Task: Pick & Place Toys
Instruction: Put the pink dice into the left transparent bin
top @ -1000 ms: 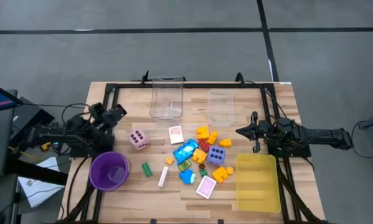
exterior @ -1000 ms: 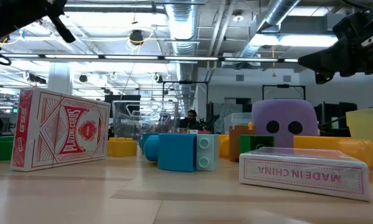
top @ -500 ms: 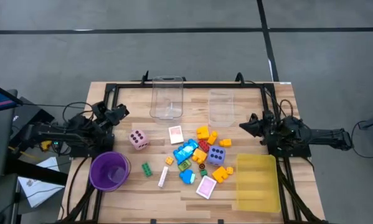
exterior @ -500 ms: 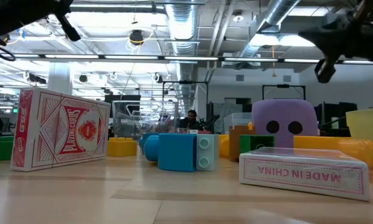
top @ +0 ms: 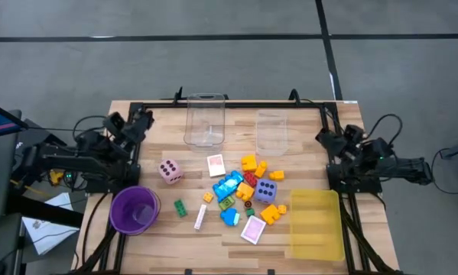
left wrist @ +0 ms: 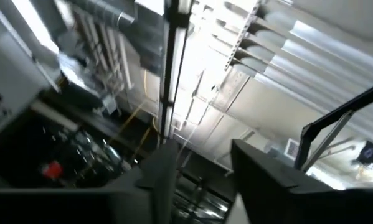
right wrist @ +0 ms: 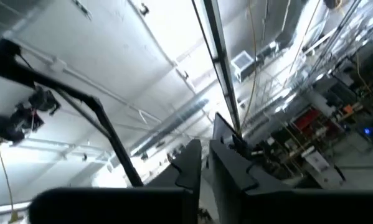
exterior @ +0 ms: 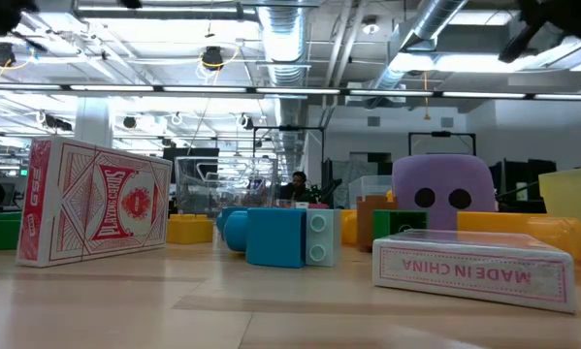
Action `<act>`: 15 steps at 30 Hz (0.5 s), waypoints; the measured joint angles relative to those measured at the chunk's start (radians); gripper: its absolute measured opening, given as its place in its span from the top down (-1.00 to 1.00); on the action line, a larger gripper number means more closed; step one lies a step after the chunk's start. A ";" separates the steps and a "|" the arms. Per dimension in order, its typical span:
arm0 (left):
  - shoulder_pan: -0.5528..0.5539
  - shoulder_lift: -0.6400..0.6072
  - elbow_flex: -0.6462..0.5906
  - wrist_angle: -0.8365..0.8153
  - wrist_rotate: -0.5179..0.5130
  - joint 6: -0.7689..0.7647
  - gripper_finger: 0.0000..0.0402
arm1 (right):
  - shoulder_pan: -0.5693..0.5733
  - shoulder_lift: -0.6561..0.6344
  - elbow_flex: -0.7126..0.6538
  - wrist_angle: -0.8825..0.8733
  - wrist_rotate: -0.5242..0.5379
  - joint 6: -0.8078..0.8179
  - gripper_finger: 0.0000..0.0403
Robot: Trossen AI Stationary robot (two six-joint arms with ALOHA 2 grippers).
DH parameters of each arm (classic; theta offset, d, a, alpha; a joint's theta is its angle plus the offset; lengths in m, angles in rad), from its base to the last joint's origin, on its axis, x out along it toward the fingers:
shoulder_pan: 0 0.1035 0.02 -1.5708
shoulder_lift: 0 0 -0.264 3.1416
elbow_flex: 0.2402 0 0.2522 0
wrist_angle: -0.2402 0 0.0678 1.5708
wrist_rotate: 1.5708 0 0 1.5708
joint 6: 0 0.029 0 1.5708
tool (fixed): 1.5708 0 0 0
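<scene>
start of the pick step, nothing lifted yet. left gripper (top: 141, 121) raised near the left edge of the tabletop, pointing up and away from the pile; fingers (left wrist: 270, 177) parted with a clear gap in the left wrist view, nothing between them. right gripper (top: 326, 139) raised near the right edge, fingers (right wrist: 189, 165) almost together with only a thin slit, holding nothing. toys (top: 240, 191) heaped around the middle of the tabletop: yellow, orange and blue blocks touching one another, purple die (top: 266, 190) among them, pink die (top: 170, 171) apart toward the left, green block (top: 180, 207) and a flat card (top: 253, 230) toward the near edge. two clear boxes (top: 205, 119) by the far edge, yellow tray (top: 316, 224) at the near right corner, purple cup (top: 134, 209) at the near left. next move, by judgement: tip a wrist down, swing in over an outlying piece, descend with fingers spread. open room: bare wood between each arm and the pile; pink die stands free, central blocks crowded, so likely to nudge neighbours
</scene>
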 joint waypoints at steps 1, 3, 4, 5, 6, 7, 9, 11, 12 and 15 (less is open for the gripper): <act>0.000 0.014 0.032 -0.012 0.001 0.033 0.04 | 0.000 0.000 0.013 -0.003 0.007 0.000 0.77; 0.000 0.037 0.098 -0.065 0.001 0.096 -0.19 | 0.000 0.006 0.041 -0.013 0.011 0.000 0.62; 0.000 0.047 0.132 -0.100 0.000 0.125 -0.30 | 0.000 0.010 0.055 -0.019 0.011 0.000 0.54; 0.000 0.054 0.162 -0.138 -0.003 0.151 -0.41 | 0.000 0.014 0.069 -0.025 0.009 0.000 0.45; 0.000 0.063 0.195 -0.184 -0.012 0.172 -0.52 | 0.000 0.019 0.085 -0.033 0.005 0.000 0.36; 0.000 0.069 0.228 -0.232 -0.025 0.190 -0.63 | 0.000 0.026 0.102 -0.047 0.003 0.000 0.27; 0.000 0.084 0.295 -0.333 -0.047 0.207 -0.83 | 0.001 0.037 0.129 -0.082 -0.002 0.000 0.08; 0.000 0.100 0.367 -0.439 -0.050 0.228 -0.95 | 0.002 0.054 0.154 -0.103 -0.015 0.000 -0.10; 0.000 0.107 0.404 -0.496 -0.048 0.242 -0.96 | 0.002 0.062 0.164 -0.102 -0.024 0.000 -0.19; 0.000 0.134 0.518 -0.651 -0.027 0.281 -0.92 | 0.002 0.082 0.182 -0.104 -0.028 0.000 -0.35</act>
